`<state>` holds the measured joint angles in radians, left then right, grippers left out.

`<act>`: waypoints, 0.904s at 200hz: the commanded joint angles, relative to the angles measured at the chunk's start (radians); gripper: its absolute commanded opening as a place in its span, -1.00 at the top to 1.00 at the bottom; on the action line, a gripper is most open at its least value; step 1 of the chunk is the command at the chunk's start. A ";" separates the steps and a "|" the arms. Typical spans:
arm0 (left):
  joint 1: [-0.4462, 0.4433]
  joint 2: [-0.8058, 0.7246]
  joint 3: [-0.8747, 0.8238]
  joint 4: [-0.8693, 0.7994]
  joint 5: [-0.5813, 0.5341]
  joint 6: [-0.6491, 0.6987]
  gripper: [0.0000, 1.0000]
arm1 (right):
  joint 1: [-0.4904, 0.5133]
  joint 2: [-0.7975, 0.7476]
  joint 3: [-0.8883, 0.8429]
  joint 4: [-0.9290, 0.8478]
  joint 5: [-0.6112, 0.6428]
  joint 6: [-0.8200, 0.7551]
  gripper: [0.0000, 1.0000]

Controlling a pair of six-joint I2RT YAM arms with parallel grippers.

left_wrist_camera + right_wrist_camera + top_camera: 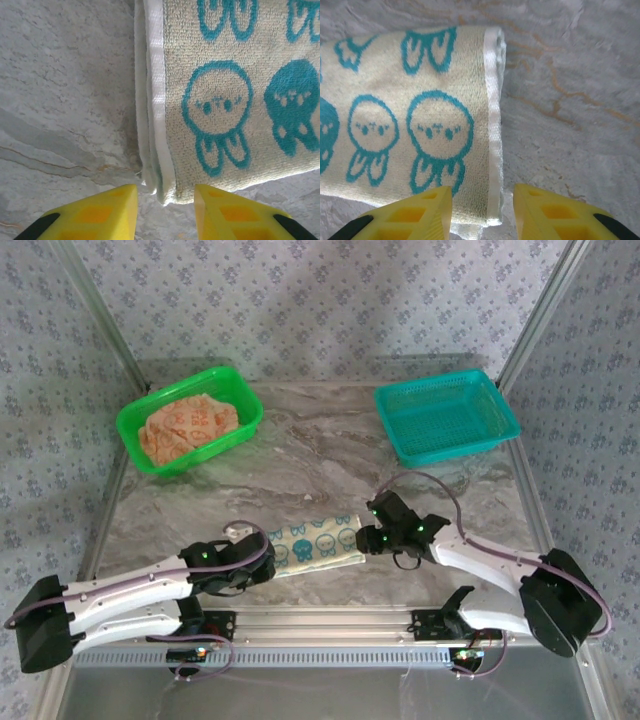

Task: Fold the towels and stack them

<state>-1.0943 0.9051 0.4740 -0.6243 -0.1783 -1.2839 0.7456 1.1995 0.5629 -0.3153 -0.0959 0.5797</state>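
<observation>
In the top view, the cream towel (315, 545) with teal figures lies folded into a long band on the marble-patterned tabletop (300, 470). The left pincer (262, 558) sits at its left end and the right pincer (368, 538) at its right end. Well beyond the towel and to its left stands a green basket (228, 377) holding a crumpled orange-patterned towel (190, 425). Well beyond it to the right stands a teal basket (447, 415). In the left wrist view, the cream towel (235, 100) shows its stacked layers and white hem along its left edge. Its near corner reaches into the gap of the left pincer (165, 215), whose yellow fingers (95, 215) are partly open and closing on either side of that corner. Whether they touch the cloth cannot be told. In the right wrist view, the cream towel (410, 115) lies flat with its white hemmed edge running down toward the right pincer (482, 215). This pincer is likewise partly open and closing, with one yellow finger (410, 215) in front of the printed cloth and the other over bare tabletop just beside the hem.
</observation>
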 commanded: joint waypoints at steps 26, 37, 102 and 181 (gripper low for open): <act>0.025 0.000 -0.025 0.061 0.026 -0.097 0.35 | -0.019 0.069 0.045 -0.007 -0.072 -0.030 0.28; 0.035 0.004 -0.034 0.077 0.036 -0.094 0.35 | -0.020 0.079 0.044 0.000 -0.078 -0.029 0.29; 0.069 0.027 -0.048 0.114 0.060 -0.066 0.50 | -0.015 0.104 0.036 0.010 -0.081 -0.009 0.40; 0.086 0.045 -0.044 0.093 0.065 -0.066 1.00 | -0.012 0.095 0.044 -0.005 -0.086 -0.008 0.79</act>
<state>-1.0142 0.9520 0.4156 -0.4961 -0.1150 -1.3376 0.7307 1.2945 0.5808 -0.3038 -0.1680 0.5667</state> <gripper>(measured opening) 0.081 0.163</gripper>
